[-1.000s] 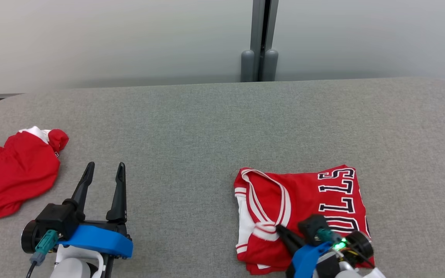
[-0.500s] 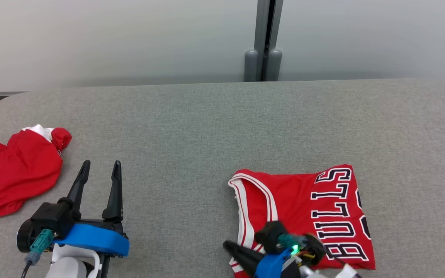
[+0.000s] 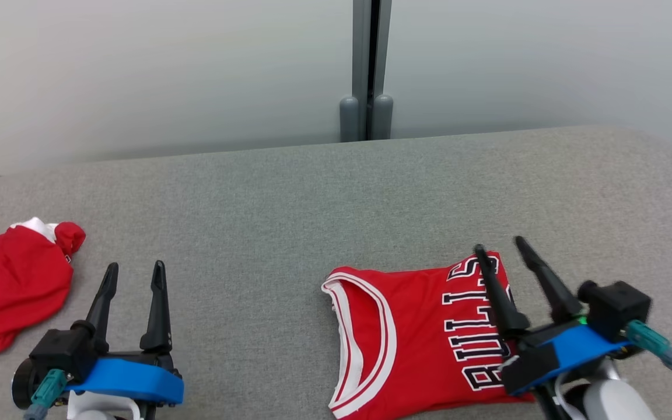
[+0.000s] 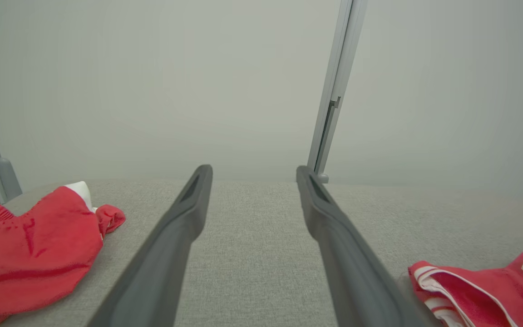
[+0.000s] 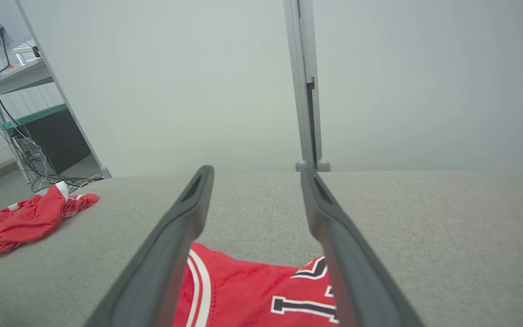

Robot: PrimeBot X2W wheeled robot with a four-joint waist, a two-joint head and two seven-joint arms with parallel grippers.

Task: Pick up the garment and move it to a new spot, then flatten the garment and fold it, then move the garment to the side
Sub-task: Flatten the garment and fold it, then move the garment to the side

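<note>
Folded red jersey point(image 3: 417, 338), lettered BULLS, lies flat on the grey table point(image 3: 266, 198). Right gripper point(image 3: 499, 244), spread and empty, hangs over its lettered edge; left gripper point(image 3: 136, 267), also spread, well left; beyond it, crumpled red cloth point(image 3: 9, 291), possibly shorts.

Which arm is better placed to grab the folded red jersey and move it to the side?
The right, probably. The right gripper hangs open directly over the folded jersey, its fingers above the lettering. The left gripper is also open but sits well away, nearer the crumpled red garment.
</note>
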